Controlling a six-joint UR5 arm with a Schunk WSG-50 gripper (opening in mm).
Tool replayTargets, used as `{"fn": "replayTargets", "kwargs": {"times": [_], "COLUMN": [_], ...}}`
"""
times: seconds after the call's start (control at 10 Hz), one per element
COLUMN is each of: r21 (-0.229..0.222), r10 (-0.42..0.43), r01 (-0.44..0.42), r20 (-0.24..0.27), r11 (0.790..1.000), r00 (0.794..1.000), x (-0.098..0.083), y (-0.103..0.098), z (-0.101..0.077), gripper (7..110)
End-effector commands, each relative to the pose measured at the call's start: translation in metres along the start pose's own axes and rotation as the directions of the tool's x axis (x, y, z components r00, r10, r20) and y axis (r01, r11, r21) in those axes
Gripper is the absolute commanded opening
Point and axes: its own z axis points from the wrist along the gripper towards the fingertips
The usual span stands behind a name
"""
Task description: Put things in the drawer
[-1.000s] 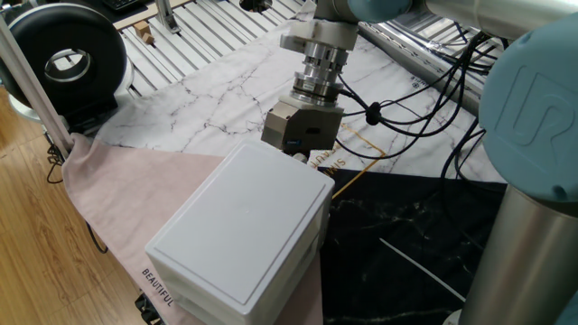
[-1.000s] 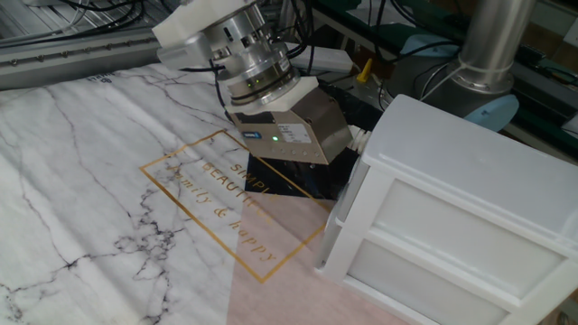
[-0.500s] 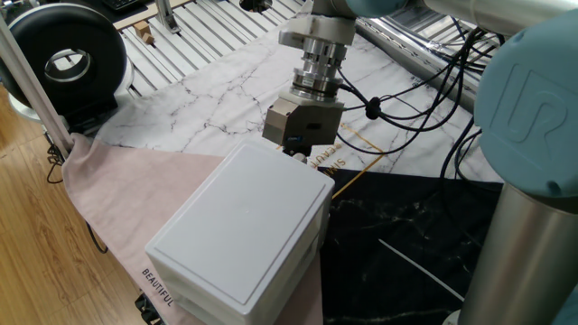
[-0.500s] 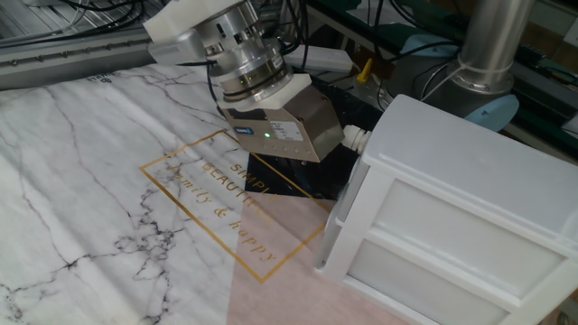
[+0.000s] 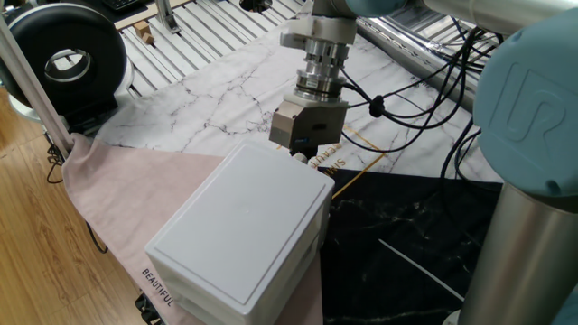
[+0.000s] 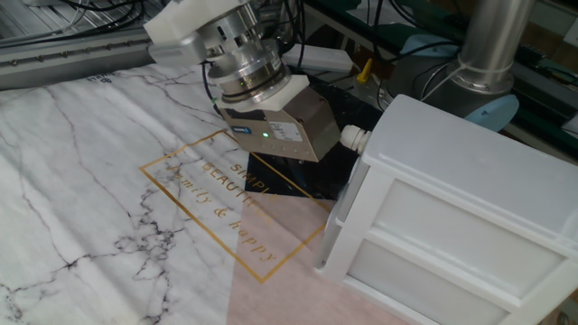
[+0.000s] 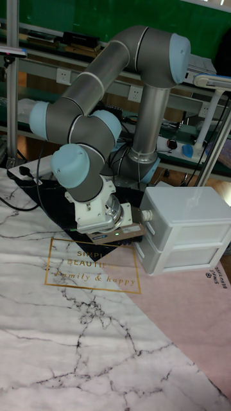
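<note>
Your gripper [image 6: 354, 137] crowds the large white plastic cabinet [image 6: 452, 208] side; jaws hidden, can't tell. Collision risk if you swing.

White cabinet [image 6: 470, 217] blocks right half of the other fixed view, gripper [image 6: 354, 138] tight against its upper left side; open marble mat [image 6: 81, 181] at left, cables [image 5: 424, 99] crowd upper right.
</note>
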Motion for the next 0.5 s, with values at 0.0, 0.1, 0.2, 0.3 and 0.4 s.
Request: {"fn": "replayTargets", "kwargs": {"times": [0.0, 0.1, 0.2, 0.3, 0.4], "r21": [-0.030, -0.035, -0.048, -0.069, -0.069], "r10": [-0.006, -0.005, -0.005, -0.006, -0.006], "r01": [0.005, 0.004, 0.004, 0.004, 0.004], "r20": [-0.015, -0.021, -0.026, -0.031, -0.034], "r11": [1.000, 0.999, 0.999, 0.998, 0.998], "r00": [1.000, 1.000, 1.000, 0.999, 0.999], "x": [0.0072, 0.0087, 0.0099, 0.0111, 0.0110], "y": [0.0074, 0.0086, 0.0117, 0.0170, 0.0166], "z": [0.0038, 0.0036, 0.0032, 0.0028, 0.0018], "gripper": [7, 7, 7, 7, 7]}}
